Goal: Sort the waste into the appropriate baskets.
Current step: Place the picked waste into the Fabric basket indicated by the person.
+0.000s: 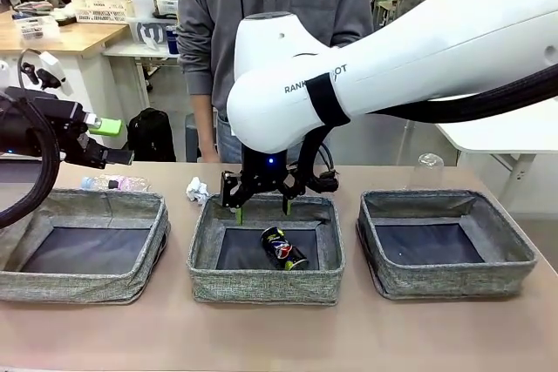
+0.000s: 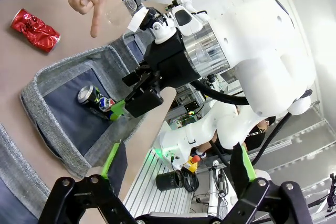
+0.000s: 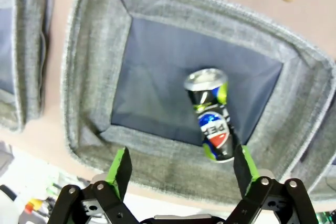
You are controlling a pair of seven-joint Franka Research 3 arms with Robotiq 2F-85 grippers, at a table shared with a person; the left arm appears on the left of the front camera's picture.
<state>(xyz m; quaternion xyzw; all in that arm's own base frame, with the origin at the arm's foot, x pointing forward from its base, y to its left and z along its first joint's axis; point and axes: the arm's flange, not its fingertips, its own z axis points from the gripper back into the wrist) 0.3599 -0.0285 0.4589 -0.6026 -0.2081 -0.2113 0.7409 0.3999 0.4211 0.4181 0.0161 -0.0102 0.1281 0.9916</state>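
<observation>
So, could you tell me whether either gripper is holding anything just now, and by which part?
Nothing is held. The right gripper hangs open above the middle basket, the dark can lying loose inside; the left gripper is open and empty.

Place: robotics lab.
Evidence: white robot arm (image 1: 410, 50) over a tan table (image 1: 279, 337); wooden workbench (image 1: 52, 37) stacked with boxes (image 1: 100, 8) beyond its far-left corner.

Right arm (image 1: 418, 50) white; right hand (image 1: 262, 213) black, green-padded.
</observation>
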